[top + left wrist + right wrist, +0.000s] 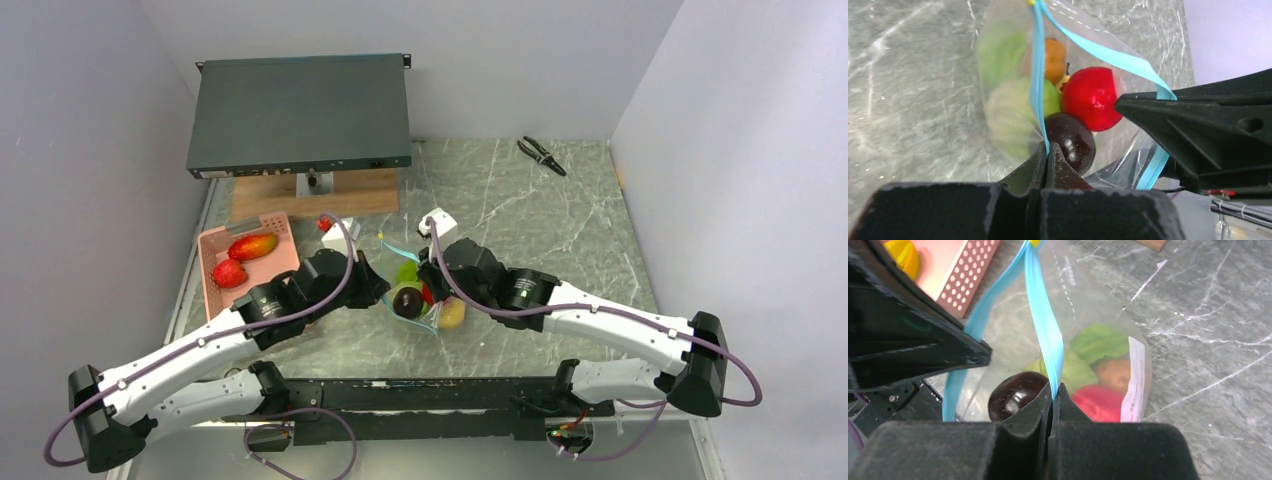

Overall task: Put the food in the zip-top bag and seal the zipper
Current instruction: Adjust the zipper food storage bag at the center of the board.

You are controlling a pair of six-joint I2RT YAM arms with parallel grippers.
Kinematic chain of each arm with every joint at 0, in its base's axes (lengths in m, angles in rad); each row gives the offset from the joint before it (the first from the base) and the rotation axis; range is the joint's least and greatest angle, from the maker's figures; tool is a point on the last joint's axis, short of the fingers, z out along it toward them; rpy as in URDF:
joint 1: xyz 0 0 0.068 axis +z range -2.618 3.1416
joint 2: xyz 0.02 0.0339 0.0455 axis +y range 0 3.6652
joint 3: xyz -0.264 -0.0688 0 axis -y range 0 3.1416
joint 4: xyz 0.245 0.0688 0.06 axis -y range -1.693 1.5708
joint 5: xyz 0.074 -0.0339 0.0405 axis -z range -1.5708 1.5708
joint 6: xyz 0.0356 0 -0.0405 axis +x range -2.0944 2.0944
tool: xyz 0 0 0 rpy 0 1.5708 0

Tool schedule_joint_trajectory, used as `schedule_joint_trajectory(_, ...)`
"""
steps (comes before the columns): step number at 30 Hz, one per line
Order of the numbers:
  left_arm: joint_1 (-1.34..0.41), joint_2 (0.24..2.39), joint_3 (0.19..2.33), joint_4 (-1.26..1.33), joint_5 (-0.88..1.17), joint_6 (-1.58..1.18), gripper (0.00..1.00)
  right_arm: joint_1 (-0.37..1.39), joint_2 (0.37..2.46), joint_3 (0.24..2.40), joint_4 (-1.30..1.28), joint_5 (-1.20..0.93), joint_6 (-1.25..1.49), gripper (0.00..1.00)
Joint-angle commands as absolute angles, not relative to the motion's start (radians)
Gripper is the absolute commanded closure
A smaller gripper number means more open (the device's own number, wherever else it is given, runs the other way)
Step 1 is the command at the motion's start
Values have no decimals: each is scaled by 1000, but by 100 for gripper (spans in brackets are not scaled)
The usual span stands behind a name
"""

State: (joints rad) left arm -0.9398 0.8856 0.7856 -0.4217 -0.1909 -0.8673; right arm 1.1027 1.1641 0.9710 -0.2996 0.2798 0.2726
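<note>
The left gripper is pinched tight on one lip of the thin teal-blue zipper strip, its jaws pressed together with only the strip between them. Opposite it, the right gripper clamps the other lip in the same way, so the mouth gapes between the two. The strip edges the clear thin plastic zip-top bag, which sits between the two wrists at the middle of the grey marbled table. Inside the bag lie a round red fruit, a glossy dark purple fruit, a pale green round vegetable and an orange fruit. To the left stands a pink slotted plastic basket holding a red strawberry-shaped piece and an orange-red oblong piece.
</note>
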Motion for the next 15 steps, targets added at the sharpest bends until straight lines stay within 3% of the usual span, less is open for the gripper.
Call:
schedule_joint_trajectory(1,-944,795,813,-422,-269,-875,100,1078,1137,1013,-288,332,302,100)
schedule_joint_trajectory(8,-944,779,868,-342,-106,-864,100,1074,1099,1085,-278,223,293,100)
schedule_joint_trajectory(13,-929,813,781,-351,-232,-936,100,1070,1170,1044,-227,187,322,100)
schedule_joint_trajectory(15,-870,810,740,-343,-169,-970,100,1068,1213,1068,-265,191,332,100)
